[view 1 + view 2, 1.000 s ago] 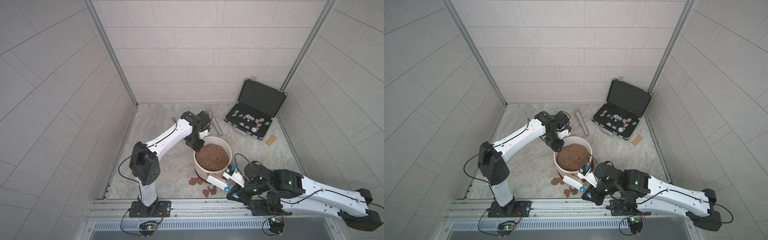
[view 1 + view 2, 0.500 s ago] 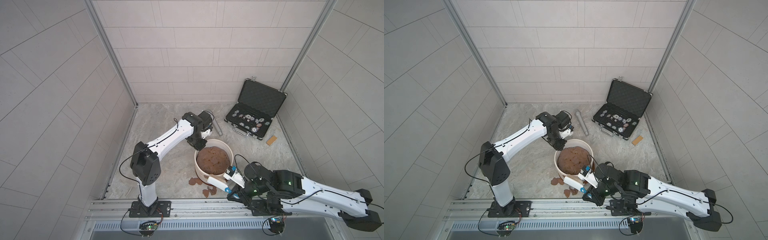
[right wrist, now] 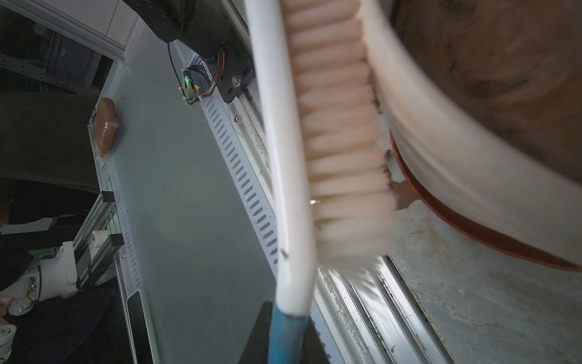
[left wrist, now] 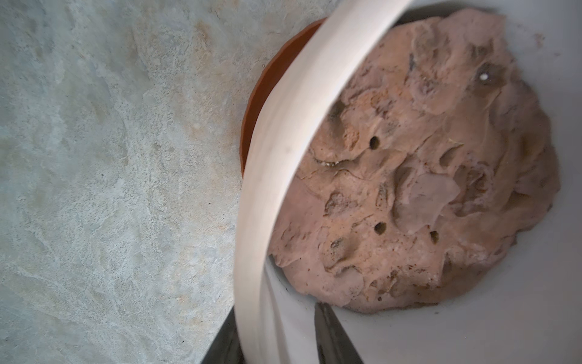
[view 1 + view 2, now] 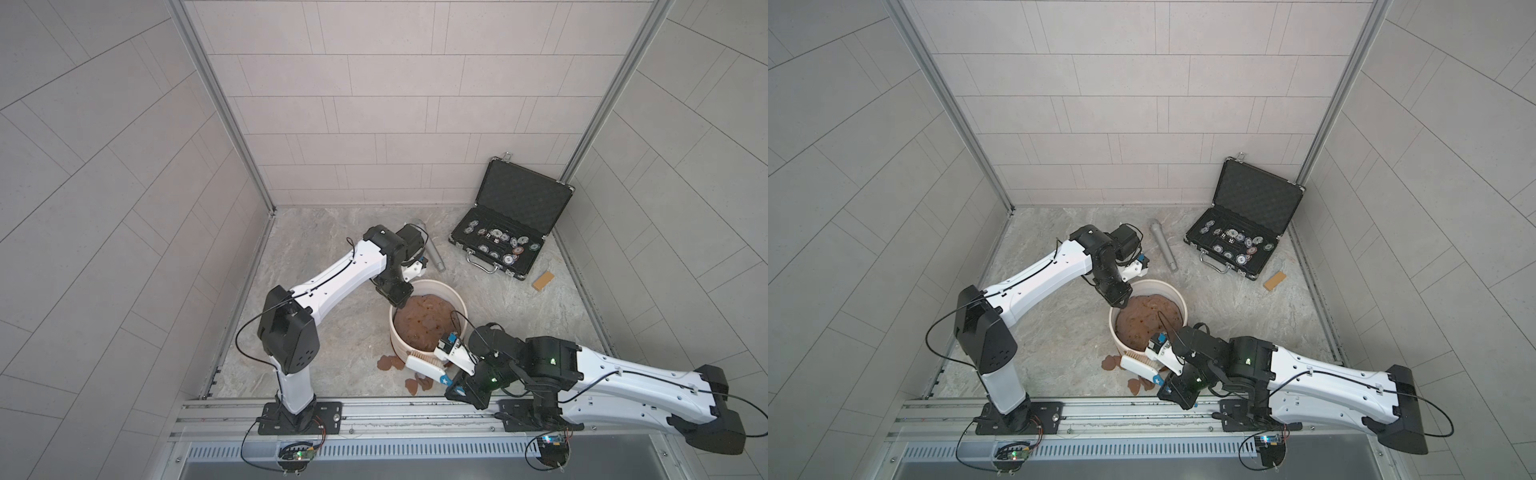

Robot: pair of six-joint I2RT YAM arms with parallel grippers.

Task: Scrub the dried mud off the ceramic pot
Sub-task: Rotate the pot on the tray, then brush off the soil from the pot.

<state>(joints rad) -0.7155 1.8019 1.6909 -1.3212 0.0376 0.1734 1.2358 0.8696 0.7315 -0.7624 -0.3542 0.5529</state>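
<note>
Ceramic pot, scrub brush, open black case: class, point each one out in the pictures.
ceramic pot [image 5: 438, 286]: in a top view, on its far rim.
scrub brush [image 5: 420, 362]: in a top view, on its white back.
open black case [image 5: 521, 197]: in a top view, on the lid's foam lining.

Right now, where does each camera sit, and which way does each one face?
Top view: high above the front rail, looking down at the ceramic pot; the left arm and right arm show, left claw at its rim.
Top view: alongside, same aim; both arms again, right claw holding the brush.
Left wrist: above the rim, facing down onto the soil; two dark fingers straddle the rim.
Right wrist: low beside the pot, looking along the brush; its claw pinches the blue handle.
Shared: all four show the pot.
</note>
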